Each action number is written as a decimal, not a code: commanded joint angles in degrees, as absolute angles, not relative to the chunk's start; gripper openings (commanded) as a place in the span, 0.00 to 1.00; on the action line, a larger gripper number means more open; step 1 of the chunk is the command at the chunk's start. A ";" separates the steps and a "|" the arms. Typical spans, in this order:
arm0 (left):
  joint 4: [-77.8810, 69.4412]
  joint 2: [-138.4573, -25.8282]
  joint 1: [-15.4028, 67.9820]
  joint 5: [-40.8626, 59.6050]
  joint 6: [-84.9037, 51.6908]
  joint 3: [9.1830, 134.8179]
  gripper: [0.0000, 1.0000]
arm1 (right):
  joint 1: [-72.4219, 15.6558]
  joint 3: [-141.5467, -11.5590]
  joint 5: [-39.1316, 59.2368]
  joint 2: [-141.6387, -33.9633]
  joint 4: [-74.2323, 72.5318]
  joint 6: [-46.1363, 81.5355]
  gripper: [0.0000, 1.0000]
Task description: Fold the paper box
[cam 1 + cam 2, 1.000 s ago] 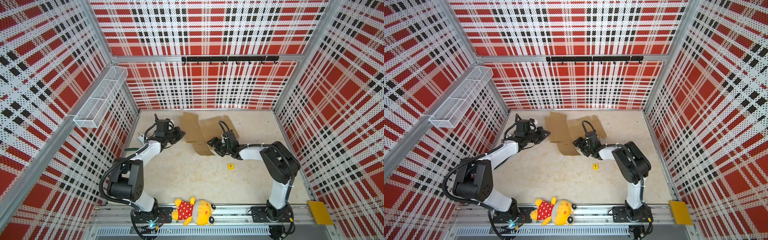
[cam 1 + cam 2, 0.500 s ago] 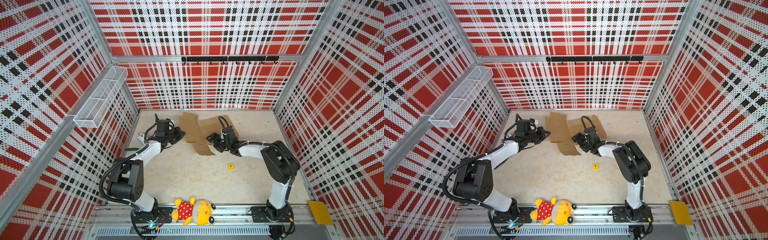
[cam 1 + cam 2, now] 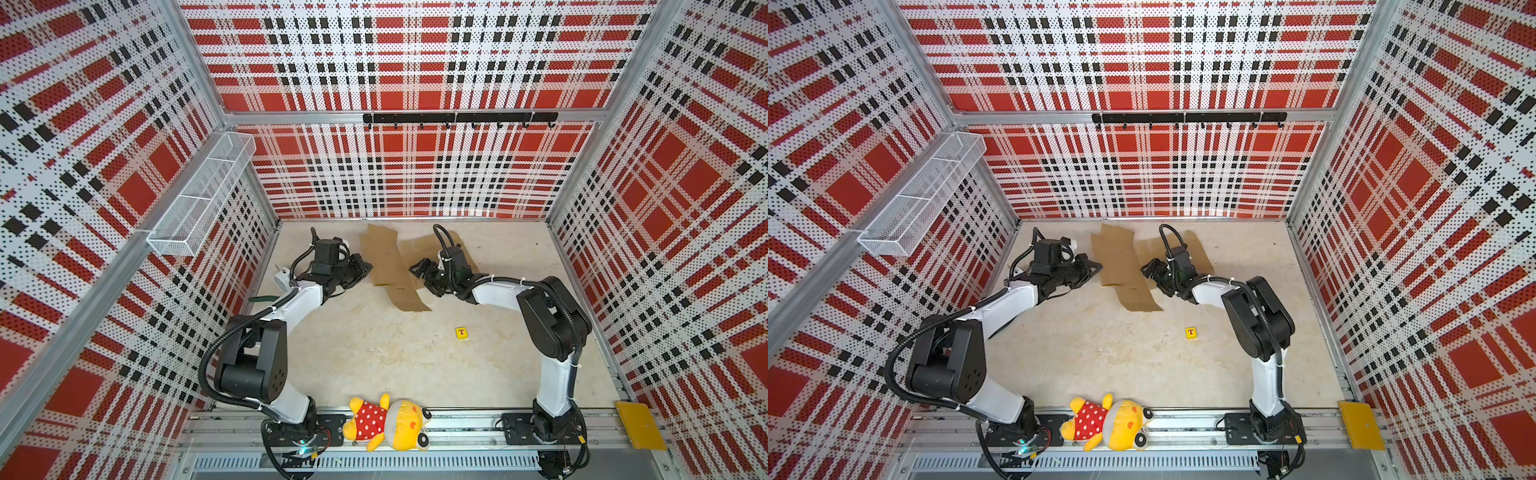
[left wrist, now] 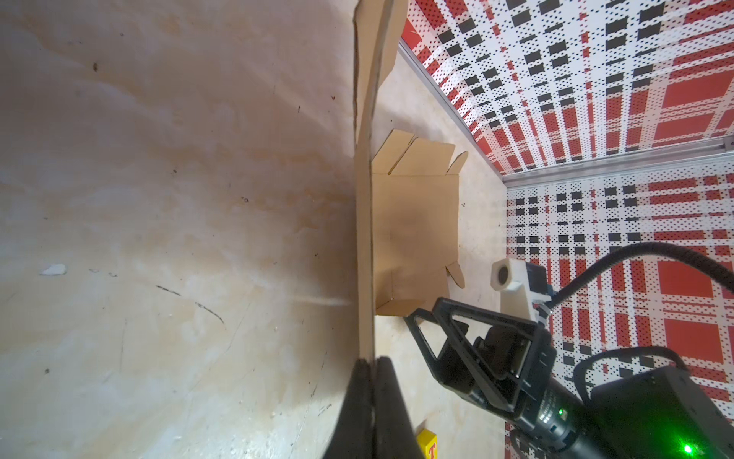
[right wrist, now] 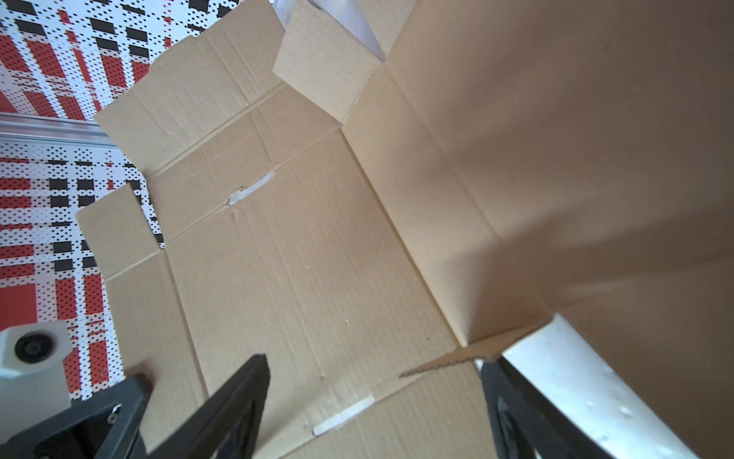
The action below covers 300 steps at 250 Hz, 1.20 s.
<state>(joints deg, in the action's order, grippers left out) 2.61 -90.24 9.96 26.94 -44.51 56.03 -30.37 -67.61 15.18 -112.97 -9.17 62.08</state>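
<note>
At back, plain brown corrugated cardboard box (image 3: 388, 266), one panel tilted up, stands btwn left pincer (image 3: 365, 268) & right pincer (image 3: 422, 276): no straight way across. In front, beige surface (image 3: 365, 357) wide open, only small yellow cube w/ red T (image 3: 461, 333) there. On front rail (image 3: 461, 420): yellow plush toy in red dotted dress (image 3: 386, 422).

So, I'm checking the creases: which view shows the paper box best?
Right wrist: the paper box fills it, creases and slots clear. Both top views show it small; left wrist sees one panel edge-on, the rest beyond.
</note>
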 commanded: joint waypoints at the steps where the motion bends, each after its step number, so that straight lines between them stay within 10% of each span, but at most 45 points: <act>1: 2.10 -89.08 10.89 27.00 -43.77 56.65 0.05 | -30.00 -70.05 16.15 -114.91 -9.69 61.39 0.86; 117: 1.95 -89.30 11.18 26.54 -43.56 56.39 0.05 | -29.58 -73.42 16.69 -119.63 -7.83 60.01 0.86; 300: 25.51 -90.39 10.44 13.76 -16.60 76.21 0.00 | -26.90 -68.94 7.76 -93.58 7.32 45.04 0.87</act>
<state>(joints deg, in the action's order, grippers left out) 17.54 -90.30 10.22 18.61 -27.79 69.49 -27.44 -68.88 11.55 -97.67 2.74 50.22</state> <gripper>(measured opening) 0.049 0.868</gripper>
